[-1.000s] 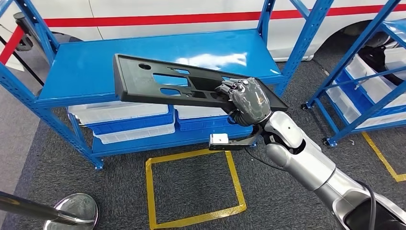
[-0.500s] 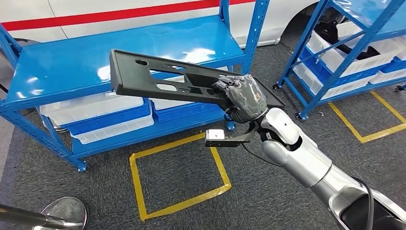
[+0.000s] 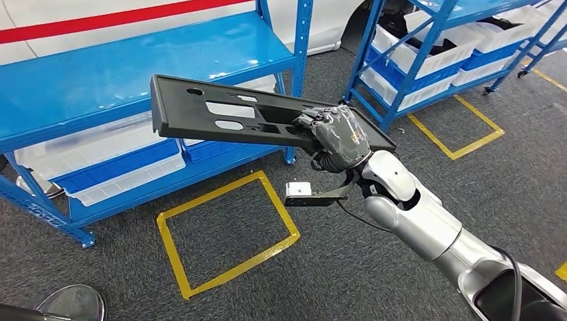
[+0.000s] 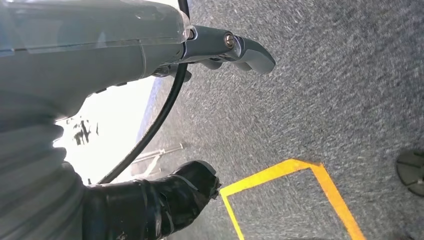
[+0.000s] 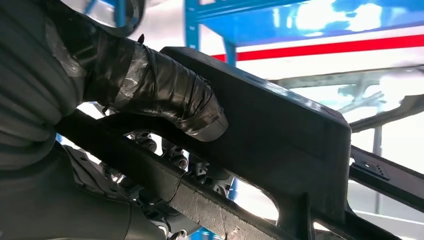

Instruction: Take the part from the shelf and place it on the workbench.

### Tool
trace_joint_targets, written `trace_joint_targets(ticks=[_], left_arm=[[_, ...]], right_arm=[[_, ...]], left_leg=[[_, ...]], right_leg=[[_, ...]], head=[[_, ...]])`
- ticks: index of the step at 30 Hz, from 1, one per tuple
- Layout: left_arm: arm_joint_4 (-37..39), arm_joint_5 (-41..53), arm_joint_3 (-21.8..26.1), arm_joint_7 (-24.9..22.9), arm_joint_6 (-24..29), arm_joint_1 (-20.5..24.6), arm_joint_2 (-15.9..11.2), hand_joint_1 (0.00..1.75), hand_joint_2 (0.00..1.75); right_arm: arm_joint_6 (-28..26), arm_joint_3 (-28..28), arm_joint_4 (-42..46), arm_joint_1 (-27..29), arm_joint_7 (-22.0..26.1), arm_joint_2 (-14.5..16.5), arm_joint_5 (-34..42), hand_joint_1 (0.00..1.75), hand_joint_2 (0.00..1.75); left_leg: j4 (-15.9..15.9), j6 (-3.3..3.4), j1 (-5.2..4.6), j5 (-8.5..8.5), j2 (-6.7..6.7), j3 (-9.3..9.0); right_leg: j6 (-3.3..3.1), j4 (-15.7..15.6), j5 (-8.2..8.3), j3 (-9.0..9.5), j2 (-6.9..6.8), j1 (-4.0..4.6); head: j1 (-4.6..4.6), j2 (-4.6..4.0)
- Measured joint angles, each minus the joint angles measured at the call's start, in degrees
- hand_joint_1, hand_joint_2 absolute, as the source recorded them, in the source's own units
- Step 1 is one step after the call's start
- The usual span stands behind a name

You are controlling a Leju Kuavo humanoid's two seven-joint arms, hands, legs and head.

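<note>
A blue shelf [image 3: 134,67] is seen at the far left, with white and blue bins [image 3: 114,177] stored on its lower level. A second blue shelf [image 3: 428,40] is seen at the far right. A yellow taped square [image 3: 224,231] is marked on the grey carpet [image 3: 374,267]. The black part [image 3: 227,117] is held in the air, clear of the shelf, gripped at its right end by the right hand [image 3: 337,137]. The left hand [image 4: 150,200] is seen over the carpet; it is open.

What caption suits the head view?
Right hand holds a black part clear of the blue shelf.
</note>
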State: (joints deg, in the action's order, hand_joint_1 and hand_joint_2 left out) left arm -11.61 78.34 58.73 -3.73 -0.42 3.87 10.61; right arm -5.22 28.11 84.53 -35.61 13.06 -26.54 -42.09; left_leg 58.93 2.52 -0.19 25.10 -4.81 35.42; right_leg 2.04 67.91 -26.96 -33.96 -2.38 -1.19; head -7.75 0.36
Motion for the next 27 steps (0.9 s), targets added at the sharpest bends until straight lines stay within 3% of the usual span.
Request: trace_joint_targets(ticks=[2,4,5,6,7,9,10,11,13,14,15,17,18,20,21,22,24,25,26,27], left_arm=[[0.0,0.0,0.1,0.0,0.0,0.1,0.0,0.00,1.75],[0.0,0.0,0.2,0.0,0.0,0.1,0.0,0.00,1.75],[0.0,0.0,0.3,0.0,0.0,0.1,0.0,0.00,1.75],[0.0,0.0,0.3,0.0,0.0,0.0,0.0,0.00,1.75],[0.0,0.0,0.3,0.0,0.0,-0.1,0.0,0.00,1.75],[0.0,0.0,0.4,0.1,-0.1,-0.3,0.0,0.00,1.75],[0.0,0.0,0.4,0.1,-0.1,-0.4,0.0,0.00,1.75],[0.0,0.0,0.4,0.1,-0.1,-0.5,0.0,0.00,1.75],[0.0,-0.1,0.4,0.1,-0.1,-0.4,0.0,0.00,1.75],[0.0,-0.1,0.5,0.1,-0.1,-0.3,0.0,0.00,1.75],[0.0,-0.2,0.5,0.1,-0.1,-0.2,-0.1,0.00,1.75],[0.0,-0.2,0.5,0.1,-0.1,-0.2,-0.2,0.00,1.75],[0.0,-0.2,0.5,0.2,-0.1,-0.2,-0.2,0.00,1.75],[0.0,-0.2,0.5,0.6,-0.1,-0.2,-0.1,0.00,1.75],[0.0,-0.2,0.5,0.9,-0.2,-0.2,-0.1,0.00,1.75],[0.0,-0.3,0.5,1.1,-0.2,-0.3,-0.1,0.00,1.75],[0.0,-0.3,0.5,1.4,-0.3,-0.4,-0.2,0.00,1.75],[0.0,-0.3,0.5,1.4,-0.3,-0.5,-0.2,0.00,1.75],[0.0,-0.3,0.5,1.4,-0.4,-0.5,-0.2,0.00,1.75],[0.0,-0.2,0.5,1.4,-0.5,-0.5,-0.2,0.00,1.75]], right_arm=[[0.0,0.0,0.0,-0.5,0.0,0.1,0.0,1.75,1.75],[0.0,0.1,-0.1,-0.8,-0.2,0.1,0.1,1.75,1.75],[0.1,0.2,-0.1,-0.8,-0.2,0.1,0.1,1.75,1.75],[0.2,0.3,-0.2,-0.8,-0.3,0.2,0.1,1.75,1.75],[0.2,0.4,-0.3,-0.9,-0.3,0.3,0.1,1.75,1.75],[0.4,0.7,-0.4,-1.0,-0.4,0.6,0.1,1.75,1.75],[0.5,0.8,-0.4,-1.0,-0.5,0.7,0.1,1.75,1.75],[0.6,1.0,-0.5,-1.0,-0.6,0.7,0.2,1.75,1.75],[0.8,1.2,-0.6,-1.0,-0.6,0.8,0.3,1.75,1.75],[0.8,1.3,-0.7,-1.0,-0.7,0.8,0.3,1.75,1.75],[0.8,1.4,-0.7,-1.0,-0.7,0.8,0.4,1.75,1.75],[0.8,1.5,-0.7,-1.1,-0.7,0.9,0.5,1.75,1.75],[0.8,1.5,-0.7,-1.2,-0.8,0.9,0.5,1.75,1.75],[0.7,1.6,-0.8,-1.4,-1.2,0.9,0.3,1.75,1.75],[0.7,1.7,-0.8,-1.4,-1.3,0.9,0.1,1.75,1.75],[0.7,1.7,-0.9,-1.5,-1.5,0.9,0.0,1.75,1.75],[0.7,1.8,-0.9,-1.6,-1.7,0.9,-0.2,1.75,1.75],[0.7,1.8,-1.0,-1.6,-1.8,0.9,-0.2,1.75,1.75],[0.7,1.9,-1.1,-1.6,-1.9,1.0,-0.2,1.75,1.75],[0.8,2.0,-1.2,-1.6,-1.9,1.0,-0.2,1.75,1.75]], left_leg=[[0.4,-0.57,-0.16,-0.74,-1.00,0.60],[0.4,-1.21,-0.11,-1.63,-1.81,1.13],[0.6,-1.61,0.00,-1.22,-1.28,1.50],[1.5,-2.00,0.09,0.27,-0.11,1.96],[3.4,-2.32,0.16,2.85,1.43,2.52],[9.6,-2.59,0.25,8.69,3.84,3.70],[12.9,-2.60,0.25,10.25,4.24,4.07],[15.1,-2.56,0.25,10.29,4.42,3.96],[14.7,-2.29,0.26,7.25,4.71,1.65],[11.7,-2.01,0.28,5.82,5.59,-0.84],[7.6,-1.66,0.29,5.57,6.97,-3.79],[0.7,-1.19,0.30,6.78,9.35,-8.17],[-0.9,-1.06,0.20,7.35,9.57,-8.91],[-1.6,-0.62,0.34,6.58,8.30,-8.49],[-1.8,-0.21,0.48,6.08,7.50,-8.16],[-2.0,0.16,0.62,5.46,6.64,-7.76],[-2.0,0.57,0.48,4.50,4.95,-6.77],[-1.9,0.57,0.41,4.08,4.12,-6.22],[-1.8,0.51,0.35,3.70,3.28,-5.63],[-1.6,0.42,0.31,3.40,2.48,-5.04]], right_leg=[[-0.71,-7.0,-2.87,4.66,-1.34,0.54],[-1.68,-9.2,-3.17,4.75,-0.67,0.77],[-2.16,-9.4,-2.53,4.16,-0.22,0.72],[-2.72,-9.6,-1.79,3.47,0.20,0.58],[-3.20,-9.6,-0.97,2.67,0.65,0.44],[-3.74,-9.4,0.52,0.69,1.77,0.52],[-3.79,-9.2,1.27,-0.43,2.46,0.56],[-3.75,-8.9,2.01,-1.61,3.15,0.59],[-3.52,-8.4,3.42,-3.93,4.45,0.59],[-3.35,-8.1,4.11,-4.98,5.09,0.53],[-3.11,-7.8,4.76,-5.86,5.72,0.52],[-2.48,-7.7,6.07,-6.83,6.84,0.43],[-2.06,-8.0,6.71,-6.99,7.43,0.44],[-1.38,-8.6,7.61,-7.27,7.94,0.44],[-1.15,-8.2,6.80,-7.61,7.19,0.46],[-0.96,-6.9,4.90,-8.15,5.94,0.42],[-0.44,-1.0,-0.75,-9.69,3.36,0.15],[-0.11,2.7,-2.50,-10.47,2.86,-0.02],[0.17,5.7,-2.77,-10.86,2.64,-0.17],[0.35,7.2,-1.81,-10.54,2.52,-0.25]], head=[[0.02,0.01],[0.02,0.01],[0.03,0.01],[0.04,0.01],[0.05,0.00],[0.08,-0.01],[0.07,-0.01],[0.08,-0.01],[0.08,-0.01],[0.09,-0.01],[0.09,0.00],[0.06,0.01],[0.08,0.02],[0.12,0.00],[0.15,-0.01],[0.14,-0.02],[0.13,-0.02],[0.16,-0.02],[0.16,-0.02],[0.16,-0.02]])
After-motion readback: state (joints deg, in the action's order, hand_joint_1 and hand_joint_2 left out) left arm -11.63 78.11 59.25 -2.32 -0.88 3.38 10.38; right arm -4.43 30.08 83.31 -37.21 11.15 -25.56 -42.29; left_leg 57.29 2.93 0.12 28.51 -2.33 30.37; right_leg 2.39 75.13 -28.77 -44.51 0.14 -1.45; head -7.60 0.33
